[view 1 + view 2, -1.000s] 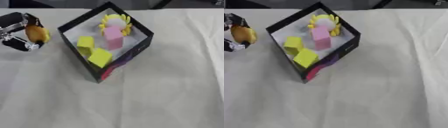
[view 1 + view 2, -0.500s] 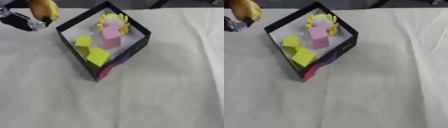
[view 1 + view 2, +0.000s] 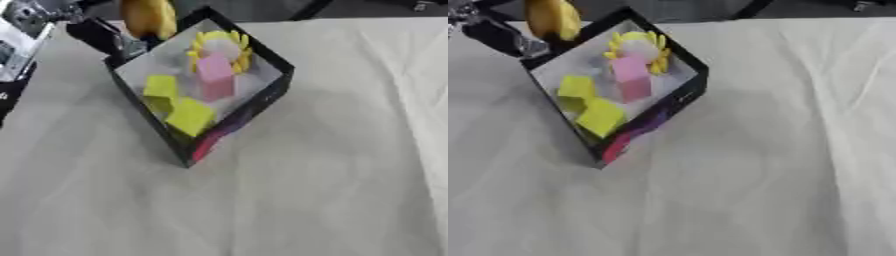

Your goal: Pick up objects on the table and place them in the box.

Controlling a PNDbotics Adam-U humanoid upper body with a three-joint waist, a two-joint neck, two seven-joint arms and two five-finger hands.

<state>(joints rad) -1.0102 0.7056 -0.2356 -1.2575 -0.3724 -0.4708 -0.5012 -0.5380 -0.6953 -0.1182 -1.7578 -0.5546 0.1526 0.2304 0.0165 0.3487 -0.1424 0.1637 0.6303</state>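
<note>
A black box [image 3: 262, 102] with a white inside stands turned like a diamond on the cloth-covered table. In it lie a pink block [image 3: 215, 76], two yellow-green blocks [image 3: 189, 116] and a yellow flower-shaped piece [image 3: 220, 44]. My left hand [image 3: 103, 36] comes in from the upper left and holds a yellow-orange rounded object [image 3: 149, 16] above the box's far left rim. Its fingers are curled round that object. My right hand shows in neither view.
A cream cloth [image 3: 332, 165] covers the table, with wide bare room to the right of the box and in front of it. The table's far edge runs along the top, dark beyond it.
My left hand has carried the yellow-orange object higher and rightward to the box's far left rim. The box and its contents keep their places.
</note>
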